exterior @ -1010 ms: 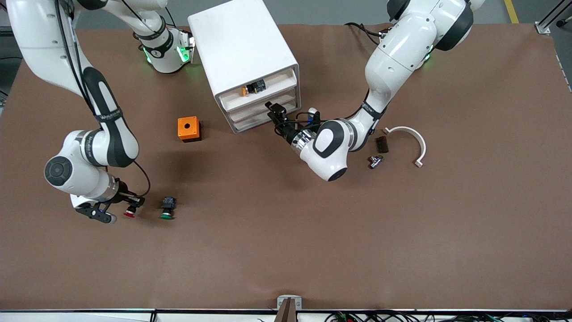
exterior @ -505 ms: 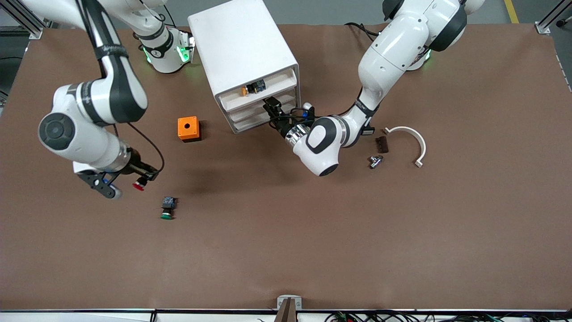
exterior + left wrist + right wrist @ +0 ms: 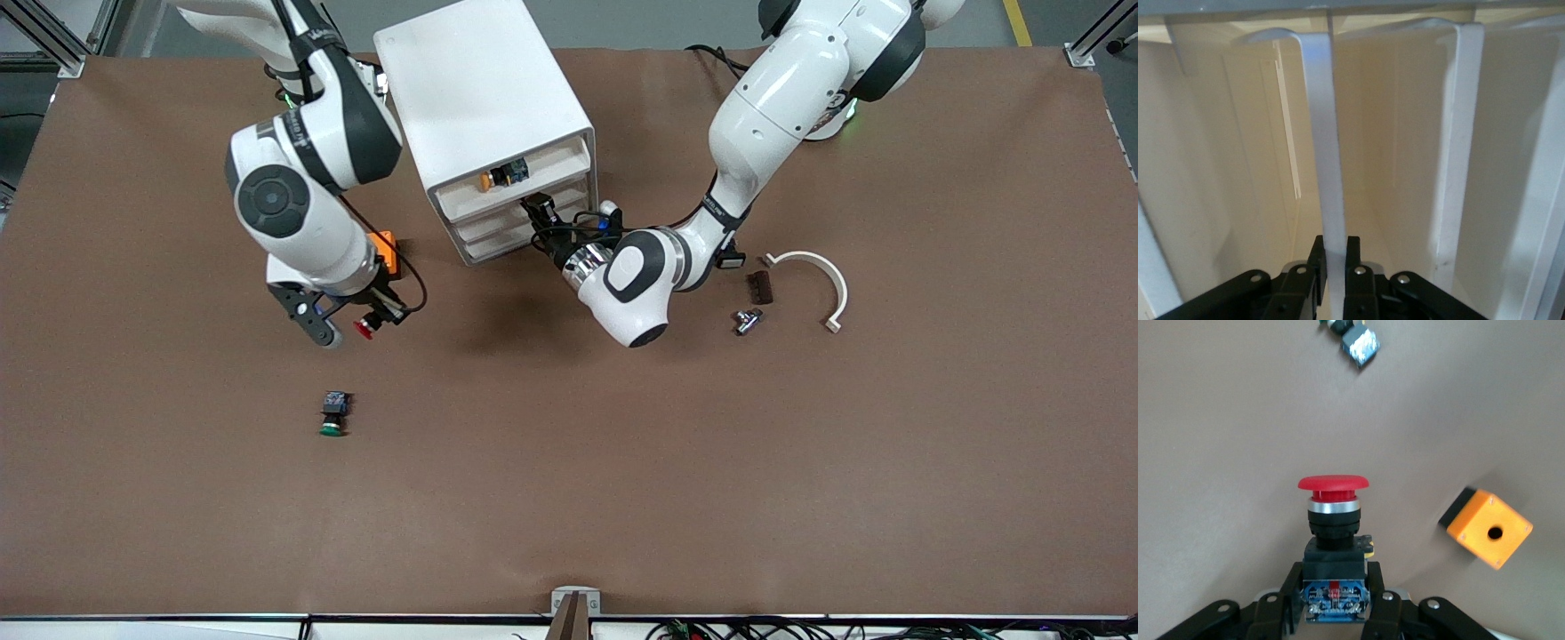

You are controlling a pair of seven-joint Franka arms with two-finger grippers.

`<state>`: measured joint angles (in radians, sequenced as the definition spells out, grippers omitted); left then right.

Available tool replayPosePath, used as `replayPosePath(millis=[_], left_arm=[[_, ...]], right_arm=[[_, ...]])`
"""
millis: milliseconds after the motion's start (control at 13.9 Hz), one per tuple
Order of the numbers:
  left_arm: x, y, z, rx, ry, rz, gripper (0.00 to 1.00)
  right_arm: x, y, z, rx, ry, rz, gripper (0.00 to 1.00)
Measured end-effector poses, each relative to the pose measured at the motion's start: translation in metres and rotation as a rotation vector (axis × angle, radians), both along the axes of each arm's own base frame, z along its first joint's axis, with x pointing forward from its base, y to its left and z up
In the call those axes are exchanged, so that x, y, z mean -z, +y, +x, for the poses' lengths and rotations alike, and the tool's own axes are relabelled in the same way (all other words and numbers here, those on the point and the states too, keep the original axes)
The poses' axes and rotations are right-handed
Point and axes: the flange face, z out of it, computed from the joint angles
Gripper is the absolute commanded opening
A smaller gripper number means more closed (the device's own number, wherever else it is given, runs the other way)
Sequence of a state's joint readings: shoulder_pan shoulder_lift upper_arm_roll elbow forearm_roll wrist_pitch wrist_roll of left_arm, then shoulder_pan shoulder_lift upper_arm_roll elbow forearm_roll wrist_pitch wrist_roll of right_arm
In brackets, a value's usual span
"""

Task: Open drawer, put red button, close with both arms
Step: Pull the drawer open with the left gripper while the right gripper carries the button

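Left end effector (image 3: 539, 213) is at the cabinet (image 3: 484, 107) front, its fingers (image 3: 1317, 263) pressed together on the thin front lip of the drawer (image 3: 524, 212), the 2nd of 4 from the top. That drawer sits nearly flush with the 2 below it. The top drawer (image 3: 516, 182) stands pulled out and carries an orange-capped button (image 3: 502, 174).

Right end effector (image 3: 378, 313) hangs over the table (image 3: 800, 462) beside the orange box (image 3: 384, 246), toward the right arm's end of the table from the cabinet. Its fingers (image 3: 1286, 600) pinch the red button (image 3: 1333, 533) by the black-blue body, with the red cap pointing away from the wrist.

Green button (image 3: 334, 413) lies on its side on the table, nearer to the front camera than the orange box. Toward the left arm's end lie a white curved bracket (image 3: 822, 276), a small dark block (image 3: 759, 286) and a small metal fitting (image 3: 747, 320), all close together.
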<state>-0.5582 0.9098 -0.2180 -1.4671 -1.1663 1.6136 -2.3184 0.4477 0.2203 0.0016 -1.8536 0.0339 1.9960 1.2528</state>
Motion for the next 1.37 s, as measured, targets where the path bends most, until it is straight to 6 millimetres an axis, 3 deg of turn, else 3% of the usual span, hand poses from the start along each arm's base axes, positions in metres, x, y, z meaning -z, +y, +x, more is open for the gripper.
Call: replayPosePath(millis=[216, 361, 649, 865, 1010, 1082, 1154, 1226, 1298, 1370], left_arm=[[0.000, 0.012, 0.015, -0.028, -0.004, 0.002, 0.00], [-0.006, 0.029, 0.042, -0.073, -0.022, -0.004, 0.00], [-0.018, 0.084, 0.107, -0.195, -0.064, -0.012, 0.00], [-0.026, 0.103, 0.132, -0.244, -0.099, -0.012, 0.00], [-0.029, 0.106, 0.138, -0.255, -0.117, -0.013, 0.15], [-0.029, 0.108, 0.140, -0.258, -0.125, -0.015, 0.30], [-0.029, 0.110, 0.142, -0.261, -0.132, -0.019, 0.58], [-0.029, 0.113, 0.146, -0.268, -0.144, -0.027, 0.79], [-0.032, 0.117, 0.151, -0.278, -0.164, -0.042, 0.95], [-0.036, 0.122, 0.158, -0.287, -0.178, -0.053, 1.00]], right_arm=[[0.000, 0.036, -0.019, 0.058, -0.002, -0.010, 0.00], [0.000, 0.058, -0.032, 0.087, -0.005, -0.014, 0.00], [-0.002, 0.096, -0.055, 0.138, -0.020, -0.013, 0.00], [-0.004, 0.126, -0.075, 0.179, -0.044, 0.001, 0.00], [-0.006, 0.142, -0.086, 0.202, -0.058, 0.014, 0.00], [-0.009, 0.149, -0.090, 0.213, -0.063, 0.019, 0.00], [-0.013, 0.157, -0.095, 0.224, -0.068, 0.024, 0.00], [-0.016, 0.165, -0.100, 0.234, -0.072, 0.029, 0.00], [-0.018, 0.174, -0.107, 0.242, -0.074, 0.031, 0.00], [-0.017, 0.183, -0.115, 0.249, -0.074, 0.031, 0.00]])
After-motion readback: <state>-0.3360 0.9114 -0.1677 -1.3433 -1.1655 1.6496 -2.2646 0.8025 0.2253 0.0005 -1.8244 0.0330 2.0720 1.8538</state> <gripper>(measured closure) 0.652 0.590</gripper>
